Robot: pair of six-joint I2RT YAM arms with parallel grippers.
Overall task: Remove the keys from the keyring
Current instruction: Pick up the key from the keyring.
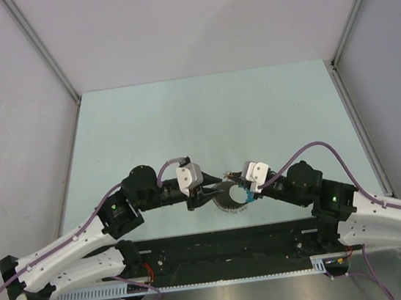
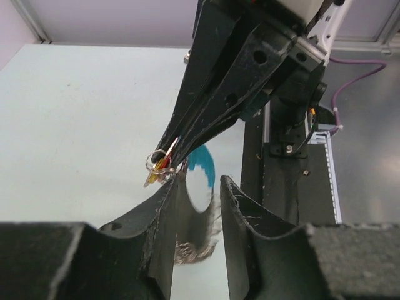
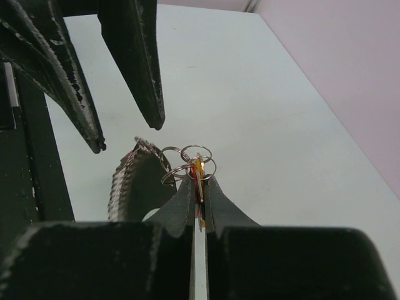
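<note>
The keyring (image 1: 226,204), a floppy silvery coiled loop (image 3: 125,181) with a blue arc (image 2: 203,164), hangs between the two arms high above the table. The keys (image 3: 199,172), with red and yellow heads, sit on small split rings (image 3: 194,156) at one end of it. My right gripper (image 3: 199,181) is shut on the keys (image 2: 161,165) and comes in from above in the left wrist view (image 2: 169,153). My left gripper (image 2: 201,181) stands open, one finger on each side of the loop's silvery part (image 2: 194,250). Its fingertips (image 3: 156,122) hang over the coil.
The pale green table (image 1: 204,120) stretches away behind the grippers, with white walls on three sides. The black base plate (image 1: 220,243) and a slotted cable tray (image 1: 93,291) lie at the near edge. Purple cables (image 1: 318,145) loop over both arms.
</note>
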